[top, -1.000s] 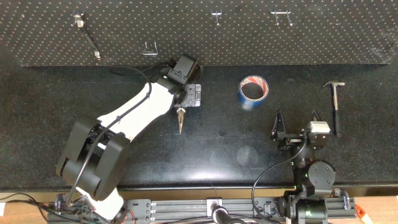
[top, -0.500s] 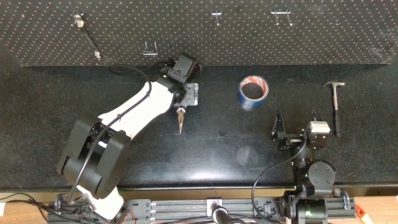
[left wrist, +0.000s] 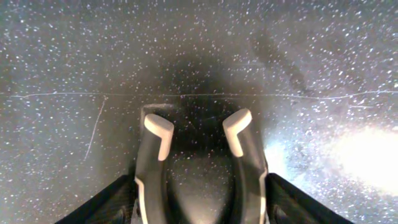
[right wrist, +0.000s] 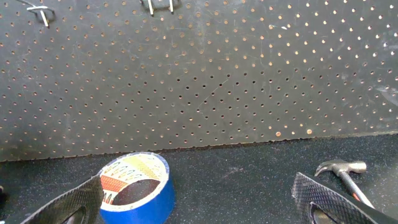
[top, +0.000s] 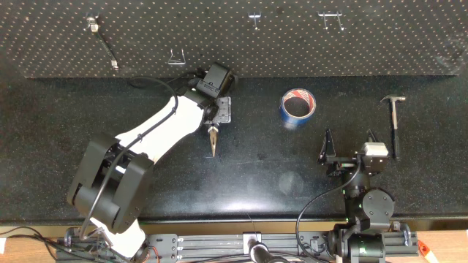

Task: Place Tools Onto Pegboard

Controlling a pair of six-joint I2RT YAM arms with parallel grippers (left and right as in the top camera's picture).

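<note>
Edging slightly leftward, our left gripper [top: 221, 111] is now sitting spread around the pliers [top: 213, 139] handles (nose lying flat on the table [top: 256, 172]), so we are lining up a squeeze. Our right gripper [top: 349, 136] is waiting, fingers apart, beside the hammer [top: 395, 120].

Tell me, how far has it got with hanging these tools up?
One slim tool already hangs on the pegboard. The left arm's open jaws sit at the pliers, which lie on the table. Tape roll and hammer also wait there; the right arm's jaws are open and empty.
</note>
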